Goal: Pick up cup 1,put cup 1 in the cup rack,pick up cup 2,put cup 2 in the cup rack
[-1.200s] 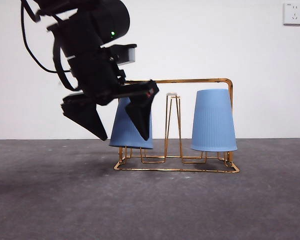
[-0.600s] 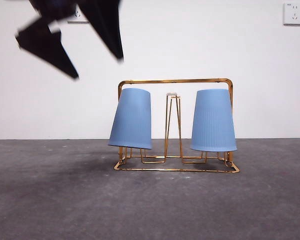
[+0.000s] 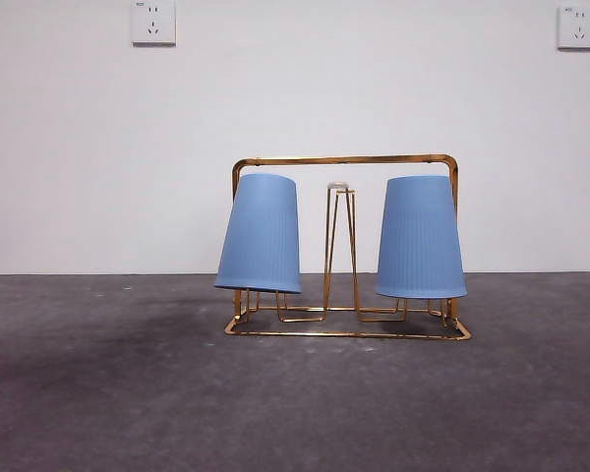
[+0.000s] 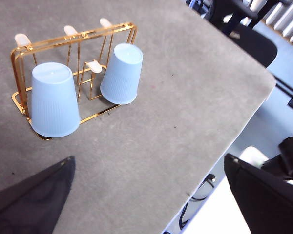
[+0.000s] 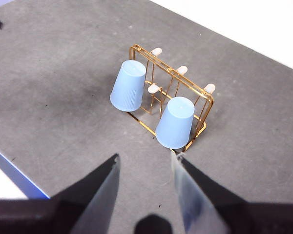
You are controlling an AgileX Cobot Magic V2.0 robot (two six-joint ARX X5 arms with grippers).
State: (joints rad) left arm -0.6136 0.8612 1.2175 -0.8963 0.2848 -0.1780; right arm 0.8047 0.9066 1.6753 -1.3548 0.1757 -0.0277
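Note:
The gold wire cup rack [image 3: 344,158] stands on the grey table. Two light blue cups sit upside down on its pegs, one on the left [image 3: 261,234], slightly tilted, and one on the right [image 3: 420,236]. The middle peg [image 3: 340,246] is bare. No arm shows in the front view. My left gripper [image 4: 146,195] is open and empty, high above the table, well away from the rack [image 4: 107,29] and its cups [image 4: 52,100] [image 4: 122,73]. My right gripper [image 5: 146,165] is open and empty, high above the rack [image 5: 173,73] and cups [image 5: 128,85] [image 5: 176,122].
Two wall sockets [image 3: 153,22] [image 3: 577,27] sit on the white wall behind. The left wrist view shows the table's edge [image 4: 234,131] with a black chair [image 4: 249,39] beyond it. The right wrist view shows another table edge [image 5: 10,156].
The gripper that stood open around the left cup has risen up and to the left and gone out of the front view. Both cups stay on the rack.

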